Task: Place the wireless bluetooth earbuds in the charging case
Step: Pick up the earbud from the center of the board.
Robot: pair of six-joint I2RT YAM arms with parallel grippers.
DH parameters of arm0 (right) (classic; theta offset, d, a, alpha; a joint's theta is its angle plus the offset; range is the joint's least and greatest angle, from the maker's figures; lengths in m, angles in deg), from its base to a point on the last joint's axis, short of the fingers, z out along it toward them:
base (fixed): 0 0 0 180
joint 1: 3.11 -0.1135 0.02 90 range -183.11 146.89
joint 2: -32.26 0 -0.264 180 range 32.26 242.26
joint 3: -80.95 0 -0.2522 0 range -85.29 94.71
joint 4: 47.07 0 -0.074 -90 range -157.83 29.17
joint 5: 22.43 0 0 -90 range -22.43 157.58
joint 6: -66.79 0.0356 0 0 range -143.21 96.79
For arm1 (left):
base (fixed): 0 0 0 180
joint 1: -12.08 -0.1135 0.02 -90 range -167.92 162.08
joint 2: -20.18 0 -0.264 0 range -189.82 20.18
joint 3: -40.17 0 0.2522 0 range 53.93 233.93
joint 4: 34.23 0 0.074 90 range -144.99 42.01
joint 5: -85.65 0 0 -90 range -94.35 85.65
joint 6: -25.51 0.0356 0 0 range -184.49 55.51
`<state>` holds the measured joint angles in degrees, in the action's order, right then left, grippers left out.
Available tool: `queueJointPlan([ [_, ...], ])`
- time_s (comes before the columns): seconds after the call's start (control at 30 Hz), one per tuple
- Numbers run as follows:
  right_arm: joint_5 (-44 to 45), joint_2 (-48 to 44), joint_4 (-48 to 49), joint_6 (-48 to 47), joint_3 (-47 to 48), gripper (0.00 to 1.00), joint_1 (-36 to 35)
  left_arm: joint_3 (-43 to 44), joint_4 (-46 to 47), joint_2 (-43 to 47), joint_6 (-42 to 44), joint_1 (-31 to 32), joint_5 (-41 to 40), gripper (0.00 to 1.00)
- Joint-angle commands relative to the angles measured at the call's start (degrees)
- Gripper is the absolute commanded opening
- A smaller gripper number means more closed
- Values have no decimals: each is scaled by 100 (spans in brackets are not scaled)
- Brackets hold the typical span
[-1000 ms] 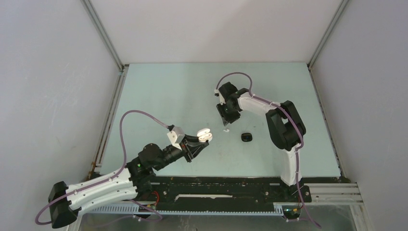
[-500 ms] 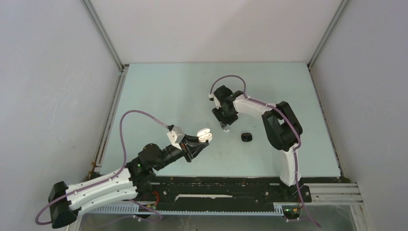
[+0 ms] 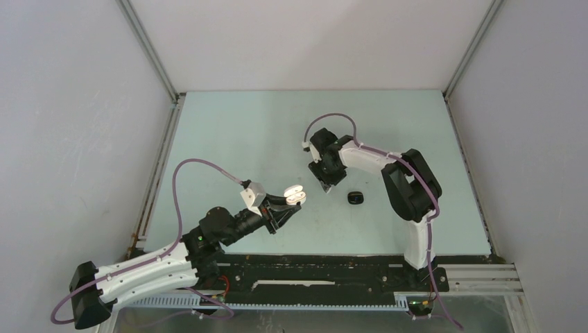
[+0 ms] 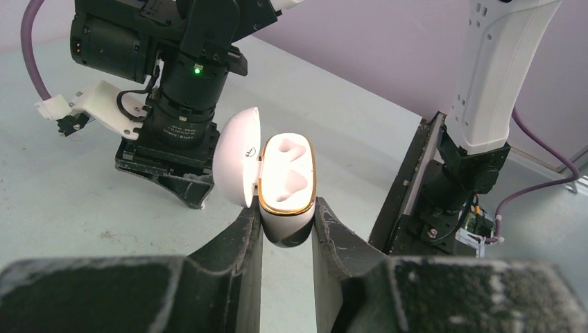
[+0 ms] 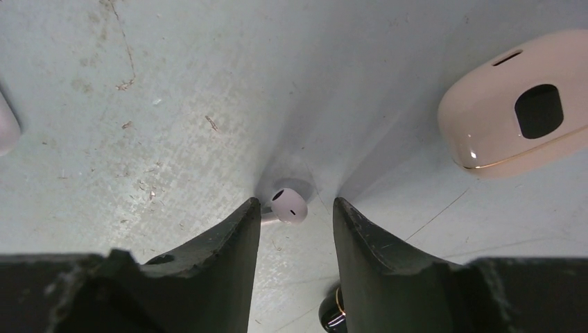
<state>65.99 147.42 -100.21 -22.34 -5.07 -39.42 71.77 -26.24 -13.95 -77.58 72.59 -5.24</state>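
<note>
My left gripper (image 3: 284,208) is shut on an open white charging case (image 3: 295,194) and holds it above the table. In the left wrist view the case (image 4: 286,184) shows a gold rim and two empty sockets, its lid (image 4: 236,166) swung left, between my gripper's (image 4: 286,222) jaws. My right gripper (image 3: 327,182) is low over the table. In the right wrist view it (image 5: 296,207) is open, with a small white earbud (image 5: 289,205) lying on the table between the fingertips. The top view barely shows this earbud.
A black case (image 3: 356,198) lies right of the right gripper; its gold-rimmed edge (image 5: 333,316) shows by the right finger. A closed beige case (image 5: 516,104) lies further off. A white object (image 5: 5,128) is cut off at the left edge.
My right gripper has moved towards the near side and down, so the white earbud now lies between its fingertips. The left arm and its case have not moved.
</note>
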Motion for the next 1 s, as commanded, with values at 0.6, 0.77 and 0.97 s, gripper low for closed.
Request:
queueJointPlan([
  [0.6, -246, 138, -87, -195, 295, 38, 61, 79, 287, -124, -98, -4, 1, 1],
  [0.77, -249, 186, -120, -181, 356, 38, 21, 104, 271, -164, -89, -4, 8, 1],
  [0.97, -244, 218, -165, -192, 353, 34, -1, 123, 228, -169, -89, -4, 9, 1],
])
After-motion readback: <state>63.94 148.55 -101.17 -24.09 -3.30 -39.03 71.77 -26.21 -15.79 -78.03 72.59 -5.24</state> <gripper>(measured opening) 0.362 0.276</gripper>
